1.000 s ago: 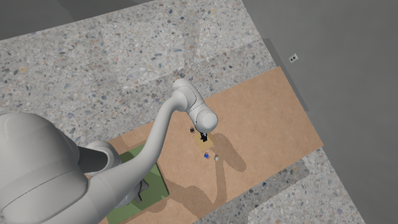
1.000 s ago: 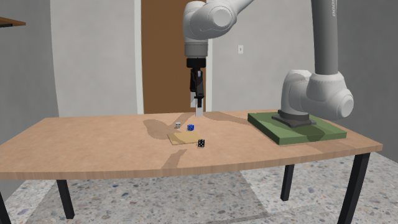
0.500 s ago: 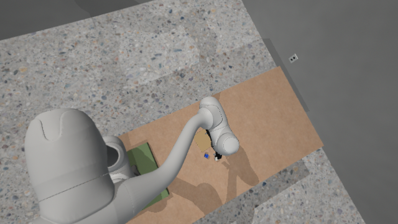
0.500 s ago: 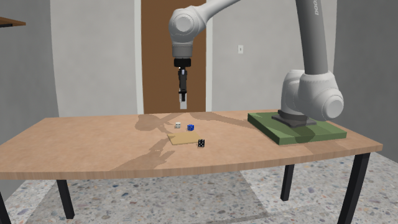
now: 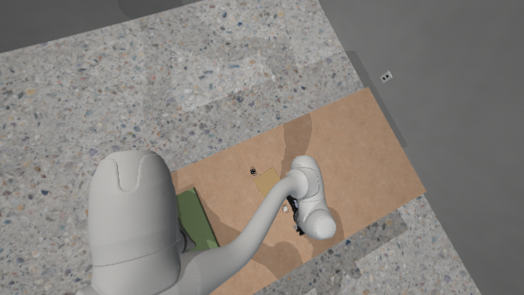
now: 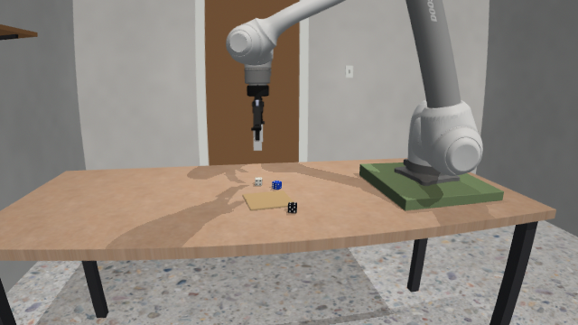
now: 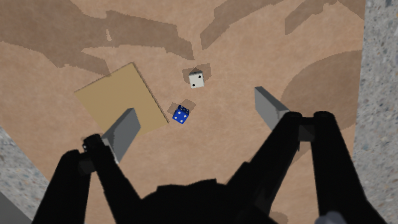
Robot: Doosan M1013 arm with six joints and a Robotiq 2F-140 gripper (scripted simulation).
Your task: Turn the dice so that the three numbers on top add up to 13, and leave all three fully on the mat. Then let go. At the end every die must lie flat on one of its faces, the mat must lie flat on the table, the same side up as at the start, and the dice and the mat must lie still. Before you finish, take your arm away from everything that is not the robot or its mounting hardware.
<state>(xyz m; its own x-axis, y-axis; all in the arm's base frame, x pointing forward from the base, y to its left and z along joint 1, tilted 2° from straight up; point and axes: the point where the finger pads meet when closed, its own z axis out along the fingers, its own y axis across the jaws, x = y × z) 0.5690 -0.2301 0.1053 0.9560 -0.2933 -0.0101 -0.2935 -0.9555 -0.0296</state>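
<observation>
While the gripper (image 5: 298, 217) (image 6: 257, 143) (image 7: 194, 108) hangs above the table (image 5: 348, 147) (image 6: 149, 226) (image 7: 210, 155), its fingers are spread wide, with nothing between them, and point downward. In the wrist view, the blue die (image 6: 276, 185) (image 7: 180, 114) appears in the gap between the two fingertips, nearer the left-hand one in that picture, and shows four white pips on its upper face. Beyond it, farther from the gripper's body in the same view, the white die (image 5: 285, 209) (image 6: 258, 181) (image 7: 196, 79) also appears between the lines of the fingers, with two dark pips on top. Both dice lie on the table below the fingertips, apart from each other and off the mat. The tan mat (image 5: 267, 181) (image 6: 267, 200) (image 7: 117, 95) lies flat on the table, its near part partly hidden behind the left-hand fingertip of the wrist view. Across the mat from the white die, and below the fingers in the exterior view, the black die (image 5: 253, 171) (image 6: 293, 208) rests on the table just beside the mat's edge; its top number is too small to read with certainty.
</observation>
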